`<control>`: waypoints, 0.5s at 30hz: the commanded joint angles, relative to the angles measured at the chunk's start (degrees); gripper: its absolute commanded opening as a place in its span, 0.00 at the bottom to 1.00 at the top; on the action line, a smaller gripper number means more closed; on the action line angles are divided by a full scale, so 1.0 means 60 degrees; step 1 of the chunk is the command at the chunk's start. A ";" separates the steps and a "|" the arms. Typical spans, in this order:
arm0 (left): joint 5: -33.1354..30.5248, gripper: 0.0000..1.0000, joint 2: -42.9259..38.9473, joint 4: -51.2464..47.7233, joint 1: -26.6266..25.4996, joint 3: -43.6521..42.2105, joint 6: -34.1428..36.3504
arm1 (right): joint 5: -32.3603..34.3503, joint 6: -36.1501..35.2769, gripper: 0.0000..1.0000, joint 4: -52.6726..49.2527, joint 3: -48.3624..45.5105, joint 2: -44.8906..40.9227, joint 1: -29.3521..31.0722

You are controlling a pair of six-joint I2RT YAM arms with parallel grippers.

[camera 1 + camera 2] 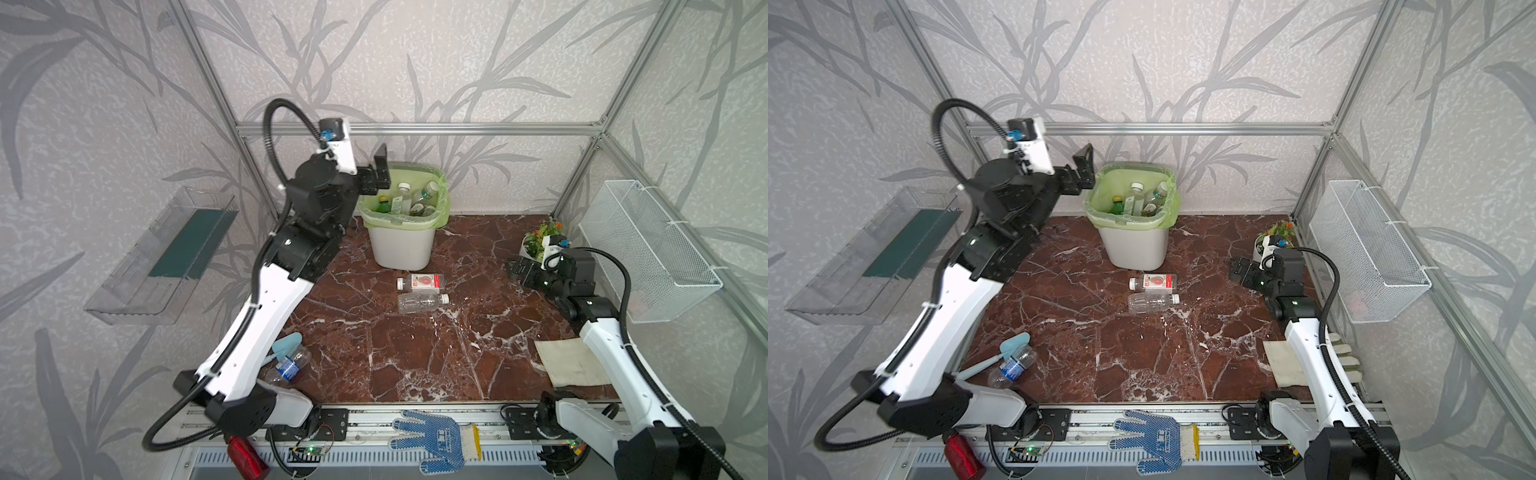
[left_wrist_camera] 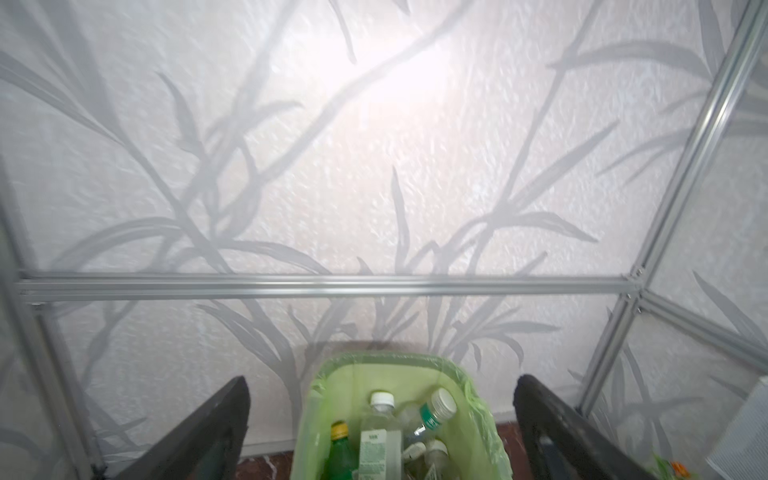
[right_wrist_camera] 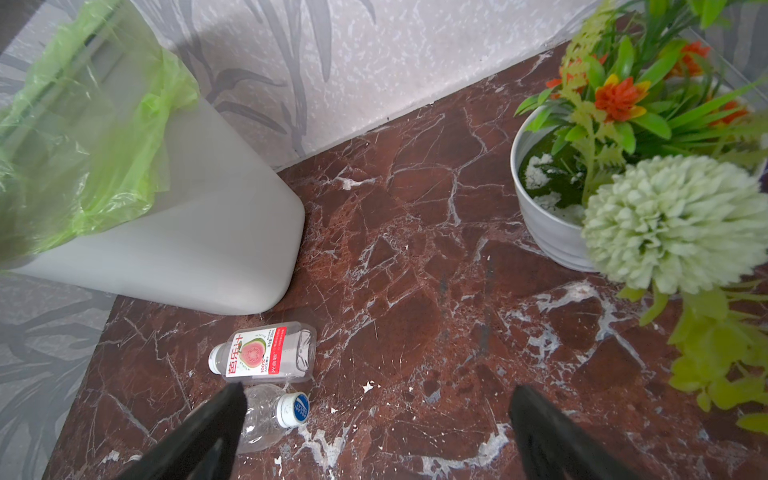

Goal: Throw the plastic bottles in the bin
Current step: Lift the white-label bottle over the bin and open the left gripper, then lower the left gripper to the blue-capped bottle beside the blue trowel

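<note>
While its jaws stand wide apart and empty, left gripper (image 1: 380, 174) hangs above the rim of the bin (image 1: 401, 249): reads as a drop pose.
Arm raised, wrist near level. Several plastic bottles (image 1: 409, 199) lie inside. Right gripper (image 1: 519, 266) low, spread, empty, facing guava juice bottle (image 1: 422, 282) and clear bottle (image 1: 422, 302) on the marble tabletop (image 1: 374, 353).

Bin (image 1: 401, 249): white, green liner, upright, upper centre in both top views. Inside, leaning caps-up: green bottle (image 1: 382, 204) with yellow cap, clear labelled bottle (image 1: 401, 195), green-label bottle (image 1: 429, 192), more underneath. Just below the bin, on their sides, side by side: guava-label bottle (image 1: 420, 282), cap left; clear bare bottle (image 1: 420, 302), cap right. Blue-label bottle (image 1: 291, 362) lies lower left.
</note>
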 commanded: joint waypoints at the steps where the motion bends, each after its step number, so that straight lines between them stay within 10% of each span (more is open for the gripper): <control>1: -0.2122 0.99 -0.0494 -0.0683 0.0132 -0.1533 0.0082 | 0.0113 -0.0183 0.99 0.0302 -0.0076 0.0058 -0.0093; 15: -0.3590 0.99 -0.2550 -0.7687 0.2529 -0.5909 -0.4596 | -0.0005 0.0140 0.99 0.1299 -0.0853 0.0447 -0.0195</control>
